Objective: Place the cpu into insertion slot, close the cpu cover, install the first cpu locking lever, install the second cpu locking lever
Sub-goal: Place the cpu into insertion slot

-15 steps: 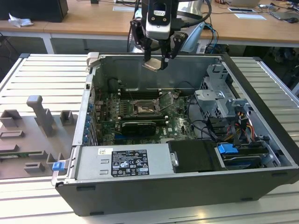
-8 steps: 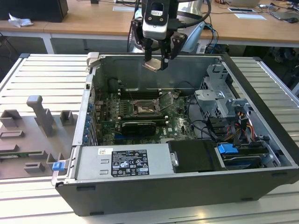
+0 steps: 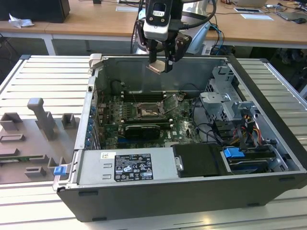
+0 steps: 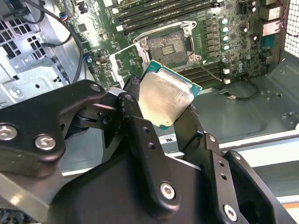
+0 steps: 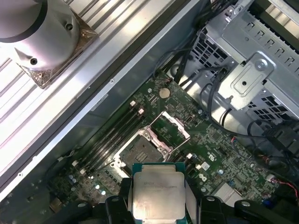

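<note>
- Grey slatted table (image 3: 33, 72) holds a black metal computer case (image 3: 144, 206).
- Black end effector (image 3: 160, 66) grips the silvery square cpu (image 3: 154, 67), well above the dark square insertion slot (image 3: 146, 111).
- Placing step, I think; corners must line up.

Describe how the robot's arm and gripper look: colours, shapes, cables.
The gripper is matte black, with jointed link fingers fastened by silver screws. Above it sits a silver-grey wrist housing; dark cables loop beside the silver arm.

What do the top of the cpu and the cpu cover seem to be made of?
The cpu: its top looks like metal, pale silver-beige with a dull sheen; its rim looks like green circuit board. The cpu cover: probably thin bare sheet metal, silver and bright at the edges.
</note>
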